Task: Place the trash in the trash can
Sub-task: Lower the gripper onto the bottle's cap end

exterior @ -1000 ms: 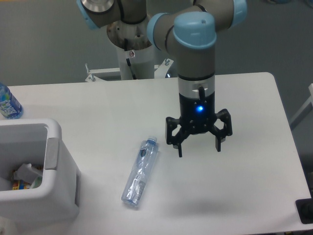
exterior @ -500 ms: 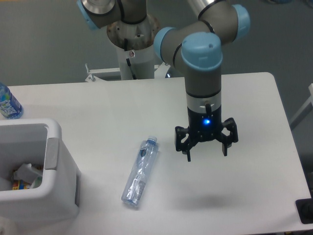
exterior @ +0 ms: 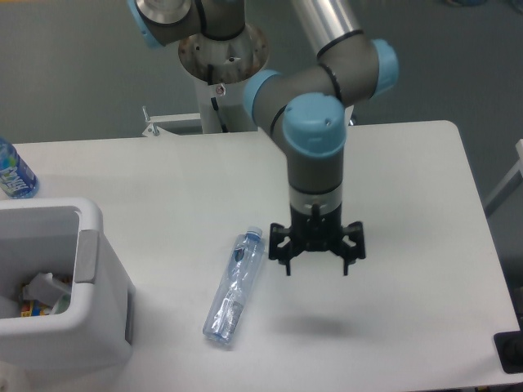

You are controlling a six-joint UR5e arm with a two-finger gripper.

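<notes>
A clear crushed plastic bottle (exterior: 235,285) with a blue cap lies on the white table, cap pointing toward the back. My gripper (exterior: 315,269) hangs open above the table just right of the bottle's cap end, fingers pointing down with nothing between them. The white trash can (exterior: 86,269) with its grey side panel stands at the left front. Inside it I see crumpled pale paper (exterior: 45,287) among other scraps.
A water bottle with a bright blue label (exterior: 14,172) stands at the far left edge behind the trash can. The robot's base column (exterior: 221,82) rises behind the table. A dark object (exterior: 511,351) sits at the front right corner.
The gripper swung right and then back left and lower, ending closer to the crushed bottle, and the wrist has rotated. The bottle has not moved.
</notes>
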